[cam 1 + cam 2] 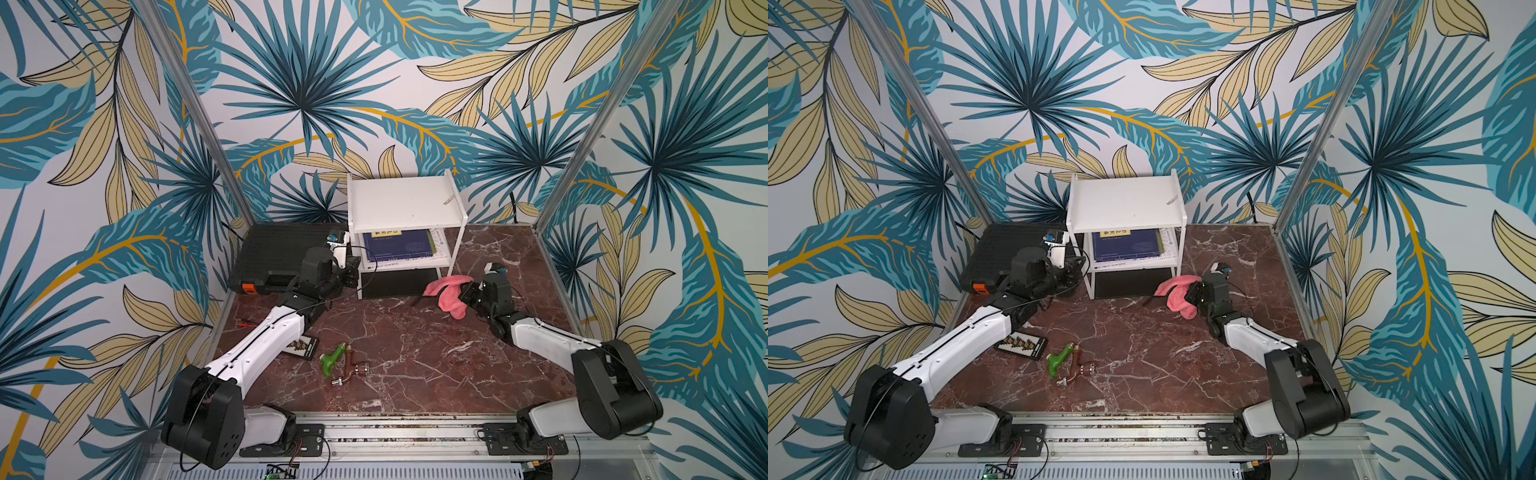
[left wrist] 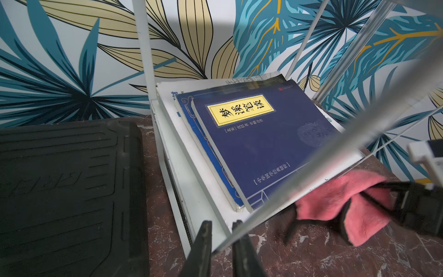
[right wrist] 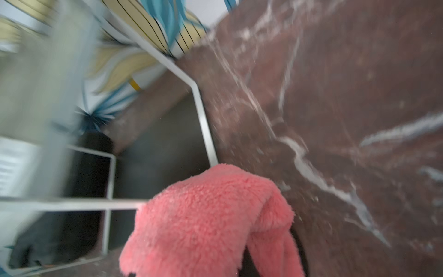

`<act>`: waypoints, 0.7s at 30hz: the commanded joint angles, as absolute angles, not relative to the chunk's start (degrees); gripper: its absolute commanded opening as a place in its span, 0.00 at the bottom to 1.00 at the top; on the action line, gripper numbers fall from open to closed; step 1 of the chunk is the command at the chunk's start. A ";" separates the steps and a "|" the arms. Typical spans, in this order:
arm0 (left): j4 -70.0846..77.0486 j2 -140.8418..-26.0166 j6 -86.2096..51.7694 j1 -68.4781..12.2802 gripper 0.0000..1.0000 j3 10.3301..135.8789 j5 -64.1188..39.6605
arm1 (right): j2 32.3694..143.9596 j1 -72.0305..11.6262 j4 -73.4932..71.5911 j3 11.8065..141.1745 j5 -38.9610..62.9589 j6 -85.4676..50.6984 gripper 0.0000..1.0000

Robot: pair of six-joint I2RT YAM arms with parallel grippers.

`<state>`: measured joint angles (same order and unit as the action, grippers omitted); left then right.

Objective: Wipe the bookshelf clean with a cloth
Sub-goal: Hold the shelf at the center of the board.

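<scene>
Plainly, the cloth (image 1: 446,287) is the easy part. It is soft, fluffy and limp, and will drape and bunch rather than keep a shape. The right gripper (image 1: 464,293) is clamped on a gathered fold of it just above the table (image 1: 415,353), at about 4 o'clock from the bookshelf (image 1: 405,199) and close to the front right leg. In the right wrist view a fat pink wad sticks out ahead of the jaws, which I judge a good hold, since fabric and not metal would meet the boards.

The bookshelf stands at 12 o'clock on the table. Its boards look stiff, but the frame is thin and probably light, so a wiping push could slide or tip it. The left gripper (image 2: 222,223) is at its 8 o'clock corner with the jaws narrow. The front left leg runs between them about midway up, apparently pinched to steady the unit. That midway grip suits it. Books (image 2: 259,144) lie on the lower board, and the top board is bare except for a small scrap (image 1: 449,200).
</scene>
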<state>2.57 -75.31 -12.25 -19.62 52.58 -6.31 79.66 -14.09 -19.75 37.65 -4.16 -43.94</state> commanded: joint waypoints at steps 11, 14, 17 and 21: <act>-2.77 -76.16 -12.18 -14.91 0.00 56.65 -1.13 | 96.66 -3.17 -15.38 57.65 11.99 -39.35 0.00; -3.28 -77.62 -11.69 -14.68 0.00 57.98 -1.53 | 107.57 -3.79 -11.66 69.52 24.19 -37.67 0.00; -3.86 -79.23 -11.25 -14.55 0.00 58.95 -1.00 | 114.97 -4.91 -5.43 74.39 28.98 -35.16 0.00; -3.69 -79.11 -11.56 -14.59 0.00 58.63 -0.99 | 114.80 -5.10 -3.93 67.25 25.75 -31.29 0.00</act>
